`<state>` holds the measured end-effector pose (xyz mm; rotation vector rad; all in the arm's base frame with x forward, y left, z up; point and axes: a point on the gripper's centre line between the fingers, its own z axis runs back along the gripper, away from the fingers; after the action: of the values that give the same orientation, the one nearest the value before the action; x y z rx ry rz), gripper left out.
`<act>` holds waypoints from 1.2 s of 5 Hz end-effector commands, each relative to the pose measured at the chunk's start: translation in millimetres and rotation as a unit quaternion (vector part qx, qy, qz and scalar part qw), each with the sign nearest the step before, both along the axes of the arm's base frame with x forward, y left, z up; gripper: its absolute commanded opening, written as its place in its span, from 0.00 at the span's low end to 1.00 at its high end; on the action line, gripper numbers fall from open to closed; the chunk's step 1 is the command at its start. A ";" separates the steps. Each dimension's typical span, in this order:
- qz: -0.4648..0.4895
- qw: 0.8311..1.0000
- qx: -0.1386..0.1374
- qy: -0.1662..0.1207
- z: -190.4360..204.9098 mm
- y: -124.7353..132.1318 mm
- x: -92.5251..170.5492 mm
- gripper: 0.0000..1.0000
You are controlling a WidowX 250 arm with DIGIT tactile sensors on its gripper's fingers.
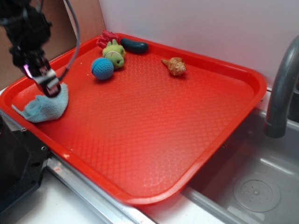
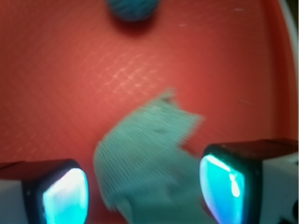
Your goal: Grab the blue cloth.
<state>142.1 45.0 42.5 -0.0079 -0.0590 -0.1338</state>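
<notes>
The blue cloth [image 1: 46, 108] lies bunched at the left end of the red tray [image 1: 154, 135], close to the raised rim. The gripper [image 1: 50, 87] stands at the cloth's upper edge, touching or just above it; which cannot be told. In the wrist view the gripper [image 2: 145, 186] is spread wide, one finger [image 2: 63, 193] on each side of the cloth [image 2: 145, 154], nothing held.

Judgement: the step in hand is the final approach, grasp not yet made. The next move calls for a short descent and closure on the folds.

Clearances: the tray rim sits near on the left. The blue knitted ball [image 1: 102, 68] stands well apart. Open tray floor extends rightward; the faucet [image 1: 282, 93] is far off.
</notes>
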 end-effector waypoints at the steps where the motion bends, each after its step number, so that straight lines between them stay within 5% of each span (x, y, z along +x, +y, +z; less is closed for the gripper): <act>1: 0.013 1.000 0.001 0.008 -21.6 16.7 -1.0 1.00; 2: 0.027 0.999 0.017 0.019 -23.1 24.3 -0.7 1.00; 3: 0.038 0.998 0.028 0.028 -24.0 27.5 -0.9 0.00; 5: 0.044 0.997 0.056 0.007 -1.9 25.2 14.1 0.00; 6: 0.065 0.996 0.048 -0.039 44.7 6.9 28.7 0.00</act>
<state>163.9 50.3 80.4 0.0864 -0.1020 0.0163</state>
